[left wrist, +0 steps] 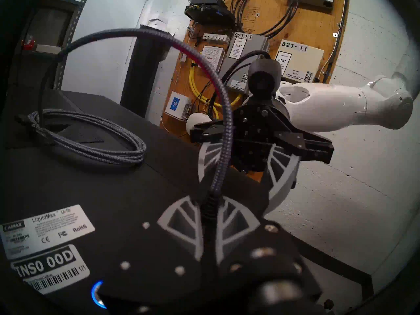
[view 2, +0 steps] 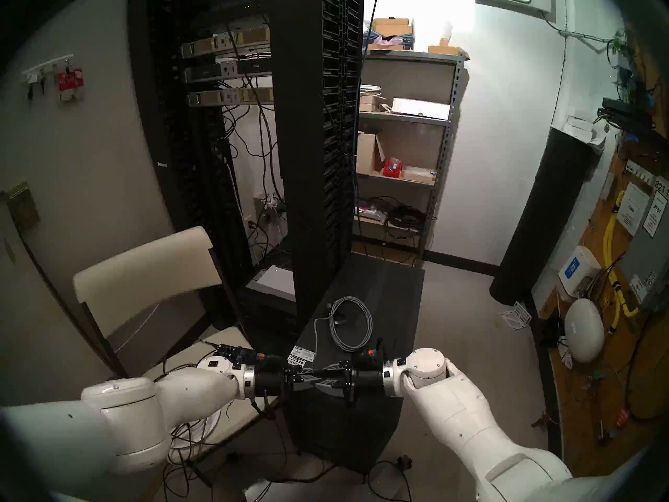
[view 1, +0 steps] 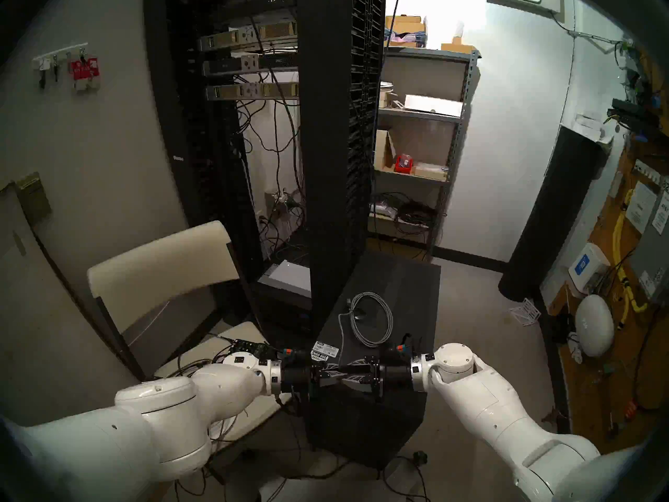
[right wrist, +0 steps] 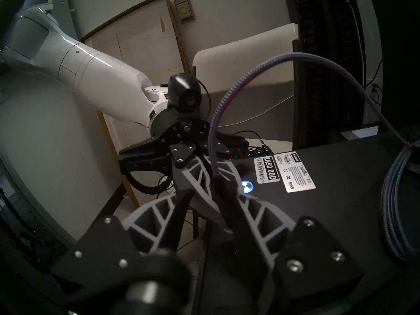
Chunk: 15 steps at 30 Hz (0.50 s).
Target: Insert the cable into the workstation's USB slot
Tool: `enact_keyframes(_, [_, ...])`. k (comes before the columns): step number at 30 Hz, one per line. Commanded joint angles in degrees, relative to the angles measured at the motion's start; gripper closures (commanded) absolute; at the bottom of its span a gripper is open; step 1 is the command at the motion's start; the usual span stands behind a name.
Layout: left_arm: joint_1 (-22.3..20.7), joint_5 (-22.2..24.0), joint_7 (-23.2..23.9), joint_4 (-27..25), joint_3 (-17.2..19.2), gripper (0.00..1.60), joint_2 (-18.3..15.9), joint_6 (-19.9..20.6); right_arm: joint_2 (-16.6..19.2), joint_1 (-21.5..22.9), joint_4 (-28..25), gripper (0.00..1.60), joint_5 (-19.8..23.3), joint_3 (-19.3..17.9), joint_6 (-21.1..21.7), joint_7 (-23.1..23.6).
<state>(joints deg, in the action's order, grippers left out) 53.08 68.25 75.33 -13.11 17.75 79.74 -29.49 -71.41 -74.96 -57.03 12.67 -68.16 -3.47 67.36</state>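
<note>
The black workstation [view 1: 398, 273] lies below me, with white barcode stickers [view 1: 324, 352] and a blue round light [right wrist: 247, 186] near its front. The light-grey braided cable [view 1: 371, 342] lies mostly coiled on its top. One end arches up and comes down between my two grippers. My left gripper [view 1: 338, 374] and right gripper [view 1: 347, 373] meet tip to tip above the case's front edge. In the left wrist view my left gripper [left wrist: 208, 203] is shut on the cable's dark plug end. In the right wrist view my right gripper [right wrist: 225, 194] closes on the same end. The USB slot is hidden.
A tall black server rack [view 1: 325, 128] stands right behind the workstation. A cream chair [view 1: 163, 265] with a circuit board [view 1: 249, 345] and wires is on the left. A metal shelf [view 1: 416, 146], a black cylinder [view 1: 554, 215] and a wall board with yellow cables [view 1: 622, 273] are on the right.
</note>
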Motion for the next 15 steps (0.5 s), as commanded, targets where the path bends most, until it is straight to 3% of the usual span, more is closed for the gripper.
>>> enact_keyframes(1, [-1.4, 0.0, 0.3, 0.4, 0.2, 1.6, 1.0, -0.9, -0.3, 0.4, -1.1, 0.61, 0.1, -0.5, -0.9, -0.7])
enact_keyframes(15, [-1.3, -0.3, 0.2, 1.6, -0.1, 1.6, 1.6, -1.7, 0.1, -0.4, -3.8, 0.42, 0.5, -1.4, -1.0, -0.6])
